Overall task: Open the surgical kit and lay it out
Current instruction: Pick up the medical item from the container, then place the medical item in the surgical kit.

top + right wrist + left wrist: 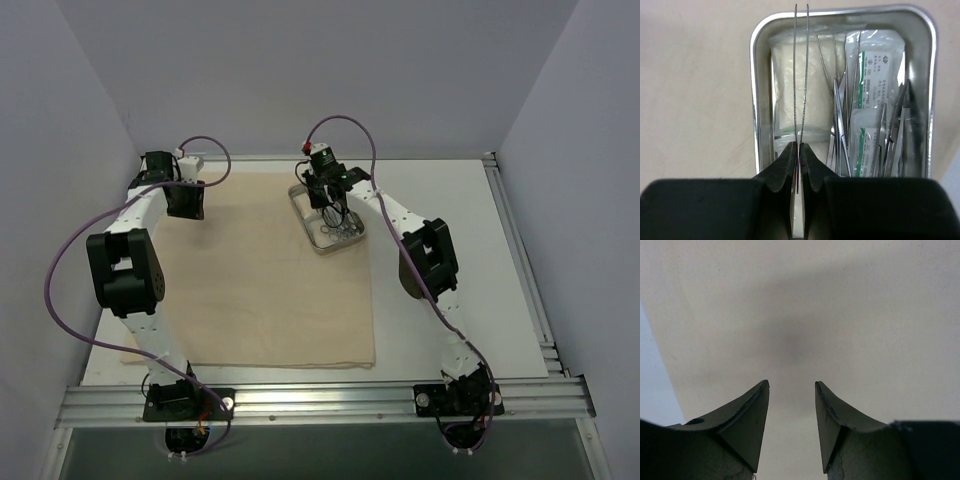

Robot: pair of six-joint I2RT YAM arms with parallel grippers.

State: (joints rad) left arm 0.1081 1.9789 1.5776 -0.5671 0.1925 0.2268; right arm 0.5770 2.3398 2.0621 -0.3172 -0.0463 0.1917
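The steel tray (755, 90) is sitting on the far right corner of the beige cloth wrap (265, 290); inside the tray, in the right wrist view, white gauze (785, 95) is lying against its left wall, clear packets (877, 75) toward its right, thin metal instruments (840, 120) between them; the right gripper (799, 146) is pinching tweezers (799, 115) over the tray, jaws nearly closed on them; well left of the tray, the left gripper (791, 385) is hovering over bare cloth, jaws apart, holding nothing.

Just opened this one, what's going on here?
The right tool is shut on thin tweezers, holding them over the steel tray. The tray sits on the spread beige cloth and holds packets, gauze and other instruments. The left tool hangs open above bare cloth, holding nothing.
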